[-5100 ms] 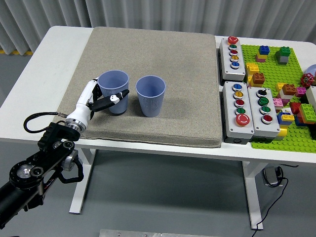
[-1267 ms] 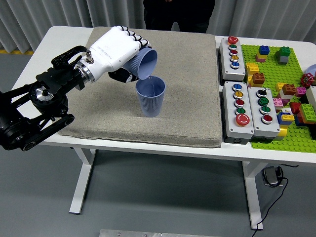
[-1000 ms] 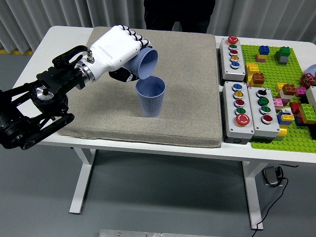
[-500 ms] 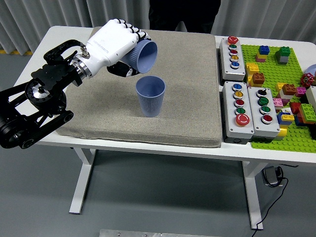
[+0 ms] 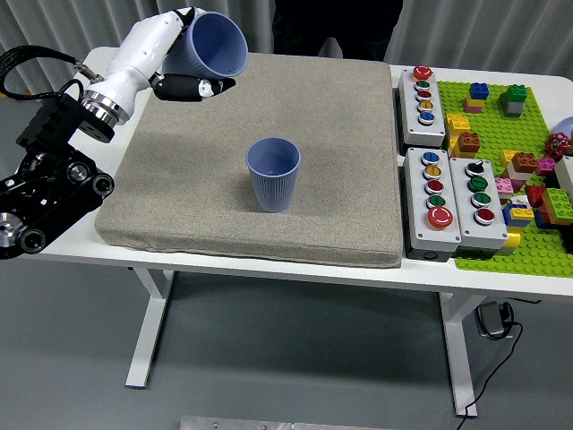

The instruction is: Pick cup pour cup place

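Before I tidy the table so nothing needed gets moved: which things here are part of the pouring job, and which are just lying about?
In the job:
held cup, tilted in the left hand
standing cup on the grey mat

Lying about:
button boxes
green brick plate with its toy bricks

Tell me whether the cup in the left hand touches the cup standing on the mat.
Apart. The head view shows the held cup raised at upper left, bare mat between it and the standing cup.
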{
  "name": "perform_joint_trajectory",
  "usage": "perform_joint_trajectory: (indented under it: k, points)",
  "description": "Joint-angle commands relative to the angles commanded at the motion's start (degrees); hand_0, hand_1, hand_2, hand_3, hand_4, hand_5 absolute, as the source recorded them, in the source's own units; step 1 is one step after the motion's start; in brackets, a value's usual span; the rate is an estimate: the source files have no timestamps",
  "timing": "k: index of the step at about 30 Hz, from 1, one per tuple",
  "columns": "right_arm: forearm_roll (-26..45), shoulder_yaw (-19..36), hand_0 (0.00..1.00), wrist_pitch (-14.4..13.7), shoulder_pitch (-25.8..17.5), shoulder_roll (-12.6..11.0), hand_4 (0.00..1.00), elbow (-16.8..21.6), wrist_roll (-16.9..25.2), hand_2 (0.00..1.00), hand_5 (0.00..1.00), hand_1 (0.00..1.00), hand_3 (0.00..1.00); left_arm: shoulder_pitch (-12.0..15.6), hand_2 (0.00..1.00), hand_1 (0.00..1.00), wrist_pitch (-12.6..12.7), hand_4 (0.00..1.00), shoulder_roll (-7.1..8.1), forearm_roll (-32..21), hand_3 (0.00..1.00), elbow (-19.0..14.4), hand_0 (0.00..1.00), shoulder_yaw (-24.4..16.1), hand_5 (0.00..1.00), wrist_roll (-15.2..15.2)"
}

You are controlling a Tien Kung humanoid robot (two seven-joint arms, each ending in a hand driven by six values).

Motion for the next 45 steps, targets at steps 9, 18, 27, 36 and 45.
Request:
perform_joint_trajectory:
  k: [9, 18, 27, 36, 45]
  points:
    - [-0.4, 0.1, 0.701, 0.2, -0.5, 0.1, 0.010, 0.0, -0.1, 0.606, 0.367, 0.649, 0.602, 4.1, 0.509, 0.498, -1.1, 0.804, -2.09, -22.0, 0.512, 2.0, 0.540, -3.1, 0.215, -3.7]
    - [-0.8, 0.4, 0.701, 0.2, -0.8, 0.3, 0.010, 0.0, -0.1, 0.606, 0.367, 0.649, 0.602, 10.7, 0.505, 0.492, 1.1, 0.824, -6.38, -30.6, 0.509, 3.9, 0.547, -5.2, 0.275, -6.7]
    - [-0.6, 0.4, 0.701, 0.2, -0.5, 0.4, 0.010, 0.0, 0.0, 0.606, 0.366, 0.649, 0.602, 13.2, 0.505, 0.503, 7.0, 0.820, -10.64, -26.6, 0.509, 6.5, 0.558, -5.7, 0.276, -11.5]
    - [-0.8, 0.5, 0.701, 0.2, -0.5, 0.5, 0.007, 0.0, 0.1, 0.605, 0.362, 0.649, 0.602, 15.2, 0.509, 0.514, 9.3, 0.857, -15.99, -28.8, 0.532, 13.1, 0.567, -5.3, 0.399, -18.2]
    - [-0.8, 0.5, 0.701, 0.2, -0.3, 0.4, 0.006, 0.0, 0.1, 0.606, 0.363, 0.649, 0.601, 14.6, 0.538, 0.543, 11.8, 0.845, -18.25, -30.7, 0.560, 18.1, 0.577, -3.4, 0.381, -23.2]
